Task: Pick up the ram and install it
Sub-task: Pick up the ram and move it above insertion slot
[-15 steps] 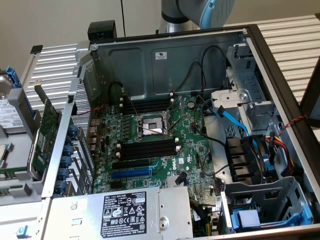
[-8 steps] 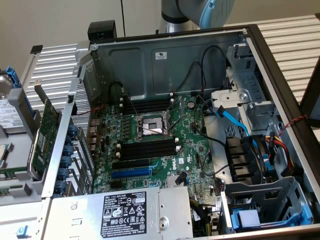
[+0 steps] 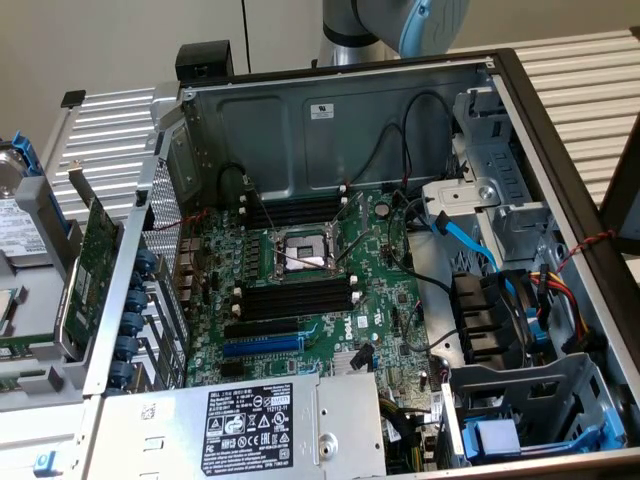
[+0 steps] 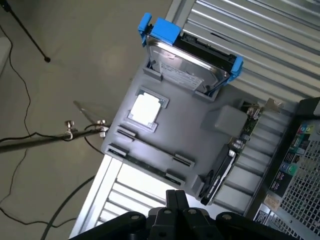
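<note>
in the exterior view, an open computer case [image 3: 300,110] is being shown lying on a slatted bench [image 3: 575,70], with the robot arm [image 3: 400,25] being seen above its far wall. a green motherboard [image 3: 390,290] is being carried inside the case. on it, a bare cpu socket [image 3: 300,255] is being flanked by two banks of black memory slots [image 3: 295,297]; whether any slot is being filled cannot be told. a power supply [image 3: 250,430] is being seen along the near edge. outside the case, toward the exterior view's left, an expansion card [image 3: 95,250] is being held upright in a grey fixture [image 3: 45,225].

in the wrist view, the end effector [image 4: 175,195] is being shown with its two fingers pressed fully together, and nothing is being held between them. it is being seen poised over the near edge of the fixture, apart from it. the ram [image 4: 145,164] is seemingly being seen edge-on, as a thin dark strip standing in the fixture's long slot nearest the end effector, between small grey clips; this cannot be told for certain. beyond a second long slot, a pale square chip [image 4: 146,109] is being held in a recess. at the fixture's far end, a hard drive [image 4: 192,62] is being cradled in a blue caddy [image 4: 160,30]. the expansion card is being held on edge along the side facing the case. the floor [image 4: 60,65] is being seen beyond the bench.
</note>
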`<state>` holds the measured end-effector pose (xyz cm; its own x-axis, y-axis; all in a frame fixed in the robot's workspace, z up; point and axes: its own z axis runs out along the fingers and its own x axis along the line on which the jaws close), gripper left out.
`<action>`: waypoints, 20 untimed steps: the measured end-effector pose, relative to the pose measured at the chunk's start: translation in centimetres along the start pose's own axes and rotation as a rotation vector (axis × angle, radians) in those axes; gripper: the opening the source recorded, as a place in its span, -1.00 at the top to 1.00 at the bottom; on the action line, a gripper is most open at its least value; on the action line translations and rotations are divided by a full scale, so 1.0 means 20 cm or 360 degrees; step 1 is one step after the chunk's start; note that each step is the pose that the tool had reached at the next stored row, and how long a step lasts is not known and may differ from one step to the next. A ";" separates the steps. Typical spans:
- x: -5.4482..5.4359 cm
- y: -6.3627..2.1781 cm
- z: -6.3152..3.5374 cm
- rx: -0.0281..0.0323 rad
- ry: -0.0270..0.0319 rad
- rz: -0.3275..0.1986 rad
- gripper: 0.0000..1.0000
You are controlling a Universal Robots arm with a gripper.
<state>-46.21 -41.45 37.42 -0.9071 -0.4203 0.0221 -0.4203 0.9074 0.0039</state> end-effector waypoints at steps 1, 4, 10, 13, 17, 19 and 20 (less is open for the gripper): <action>0.00 0.000 0.001 0.00006 0.00001 -0.0030 0.79; 0.00 0.000 0.003 0.00025 0.00004 -0.0116 0.79; 0.00 0.000 0.006 0.00064 0.00010 -0.0289 0.79; 0.00 0.000 0.008 0.00083 0.00014 -0.0377 0.79; 0.00 0.000 0.010 0.00108 0.00019 -0.0492 0.79; 0.00 0.000 0.011 0.00121 0.00021 -0.0550 0.79; 0.00 0.000 0.012 0.00128 0.00022 -0.0579 0.79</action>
<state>-46.21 -41.44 37.18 -0.6980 -0.7158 0.0221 -0.7159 0.6982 0.0039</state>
